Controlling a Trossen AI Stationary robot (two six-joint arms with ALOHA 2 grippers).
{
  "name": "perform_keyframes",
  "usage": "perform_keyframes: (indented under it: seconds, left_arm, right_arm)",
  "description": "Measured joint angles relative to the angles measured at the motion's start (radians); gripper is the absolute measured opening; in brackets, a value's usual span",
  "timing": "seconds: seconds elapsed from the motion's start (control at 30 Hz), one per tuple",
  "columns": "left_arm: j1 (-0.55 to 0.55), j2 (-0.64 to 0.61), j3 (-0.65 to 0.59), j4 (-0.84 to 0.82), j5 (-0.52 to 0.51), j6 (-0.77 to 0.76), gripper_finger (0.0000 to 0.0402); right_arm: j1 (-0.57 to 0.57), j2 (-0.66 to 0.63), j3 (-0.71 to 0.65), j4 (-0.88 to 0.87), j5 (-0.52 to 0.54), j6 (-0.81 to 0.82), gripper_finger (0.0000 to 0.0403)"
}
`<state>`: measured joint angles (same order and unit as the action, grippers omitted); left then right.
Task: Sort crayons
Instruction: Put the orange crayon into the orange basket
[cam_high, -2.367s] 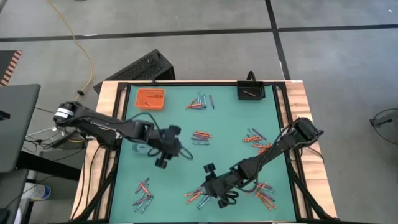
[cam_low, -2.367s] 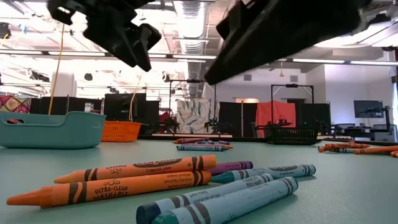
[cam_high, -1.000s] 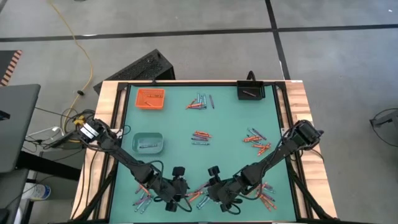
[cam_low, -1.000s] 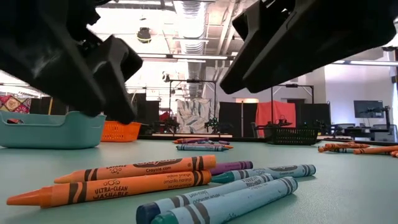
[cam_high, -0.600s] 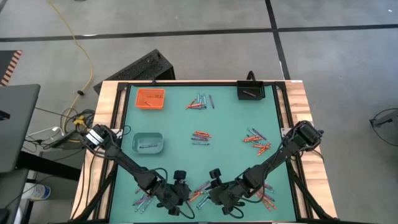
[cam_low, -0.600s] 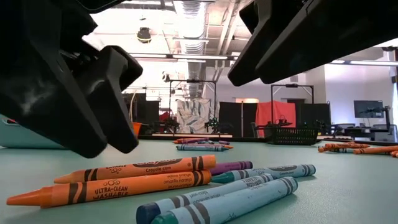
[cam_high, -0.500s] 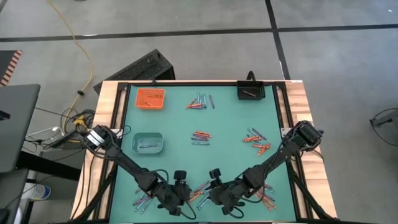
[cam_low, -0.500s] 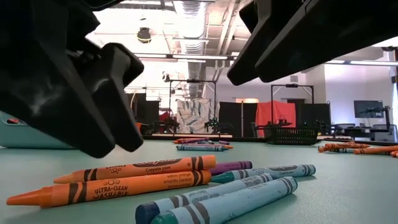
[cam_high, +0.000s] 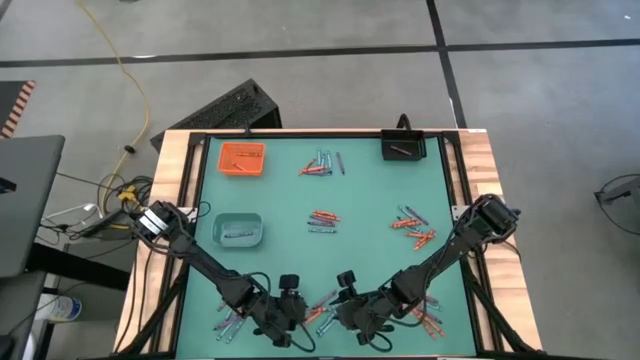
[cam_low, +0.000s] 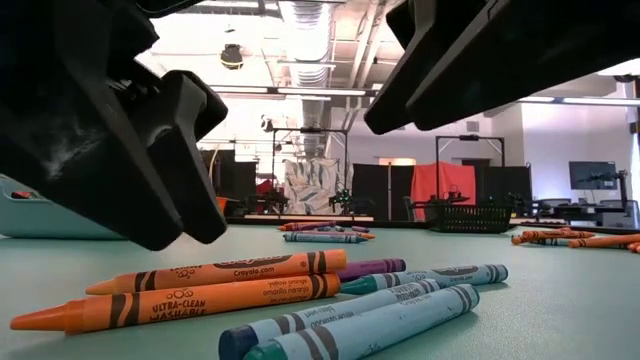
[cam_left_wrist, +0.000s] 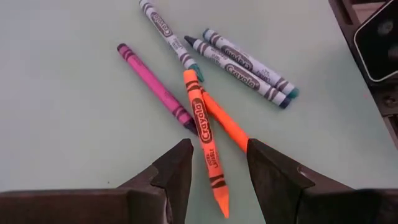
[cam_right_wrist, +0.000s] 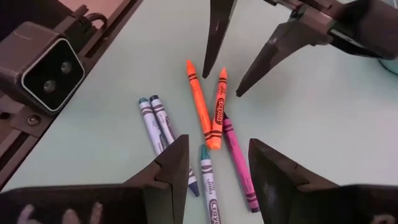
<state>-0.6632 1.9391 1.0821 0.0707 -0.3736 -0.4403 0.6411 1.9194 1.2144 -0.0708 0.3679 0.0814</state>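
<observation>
- Looking straight down, the green tabletop has crayon bunches scattered all over, and both arms are reaching to the near edge, around the middle.
- left gripper sits just left of the little near-edge cluster of crayons. Its wrist view shows the fingers spread apart with nothing between them except an orange crayon lying flat on the surface, not gripped.
- That same wrist view picks out stuff more clearly than the overhead: a purple crayon and blue-grey crayons fanned around a second orange one.
- right gripper is just right of that cluster, facing the other one. Its jaws are also parted and empty, hovering over the same pile; from its wrist cam you can see the left arm's two finger tips pointing down at the crayons from the far side.
- The low camera is mostly blocked by dark gripper bodies up top, but it shows the labels on the orange crayons, plus a teal bin behind.
- The overhead shows the orange tray by the far left corner, the black tray by the far right corner, and more crayons near the right edge.
</observation>
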Motion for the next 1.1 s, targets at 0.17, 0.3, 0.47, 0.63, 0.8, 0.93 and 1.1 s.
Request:
perform_keyframes:
  seconds: [0.17, 0.3, 0.47, 0.63, 0.8, 0.93, 1.1]
  left_arm:
    - [-0.001, 0.054, 0.002, 0.029, 0.003, -0.025, 0.0144]
    - [-0.004, 0.071, 0.015, 0.029, -0.041, -0.044, 0.0138]
    - [0.001, 0.07, 0.015, 0.019, -0.062, -0.043, 0.0086]
    - [0.002, 0.069, 0.014, -0.009, -0.069, -0.007, 0.0012]
    - [0.003, 0.052, 0.014, -0.017, -0.068, 0.038, 0.0004]
    - [0.003, -0.003, 0.011, -0.073, -0.097, 0.074, 0.0002]
    - [0.003, -0.113, 0.012, -0.2, -0.185, 0.108, 0.0001]
  right_arm:
    - [0.001, 0.0, 0.0, 0.001, 0.002, 0.005, 0.0157]
    - [0.002, 0.0, 0.0, 0.0, 0.002, 0.02, 0.0157]
    - [0.013, 0.0, 0.0, 0.001, 0.002, 0.024, 0.0157]
    - [0.014, 0.0, 0.0, 0.0, 0.001, 0.024, 0.0157]
    - [0.013, 0.0, 0.0, -0.003, 0.02, 0.024, 0.0157]
    - [0.014, 0.0, 0.0, -0.005, 0.023, 0.024, 0.0157]
    - [0.014, 0.0, 0.0, -0.007, 0.024, 0.024, 0.0157]
